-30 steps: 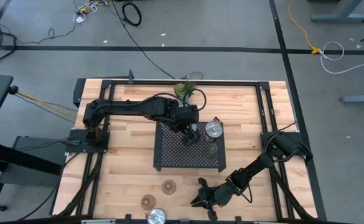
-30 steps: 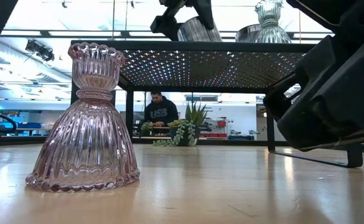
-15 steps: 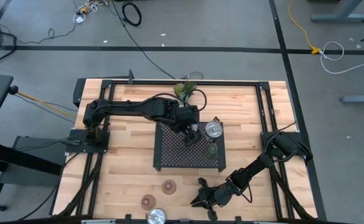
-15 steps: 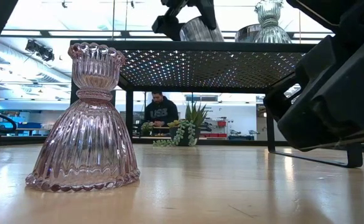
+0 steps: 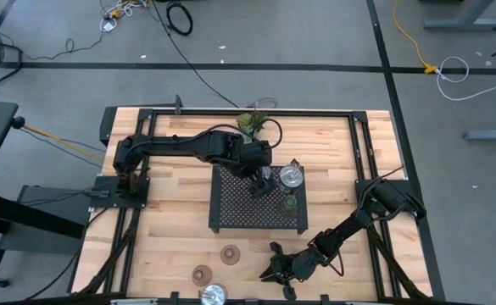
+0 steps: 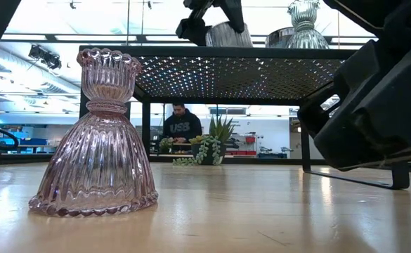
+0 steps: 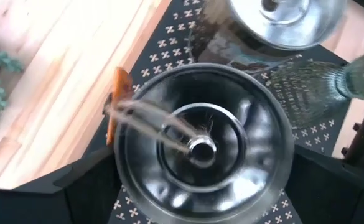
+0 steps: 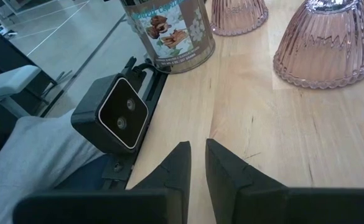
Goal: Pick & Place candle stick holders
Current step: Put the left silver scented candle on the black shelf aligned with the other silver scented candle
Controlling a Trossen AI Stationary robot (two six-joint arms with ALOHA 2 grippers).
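**Three holders on the rack, three left on the desk**

On the black mesh rack [image 5: 259, 200] at frame centre, the left tool [image 5: 264, 181] stands open around a silver holder [image 7: 201, 144], beside another silver holder [image 5: 292, 176] and the olive-green holder [image 5: 289, 203]. Along the bottom edge wait two pink glass holders [image 5: 230, 253] and a third silver one [image 5: 213, 295]; the right tool [image 8: 193, 163] rests closed, empty.

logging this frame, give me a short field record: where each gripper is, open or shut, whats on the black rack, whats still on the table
left gripper: over the black mesh rack, open around a silver candle holder that stands on the rack
right gripper: low at the table's near edge, shut, empty
also on rack: second silver holder, greenish glass holder
on table: two pink glass holders, candle tin
plant sprig: beyond the rack
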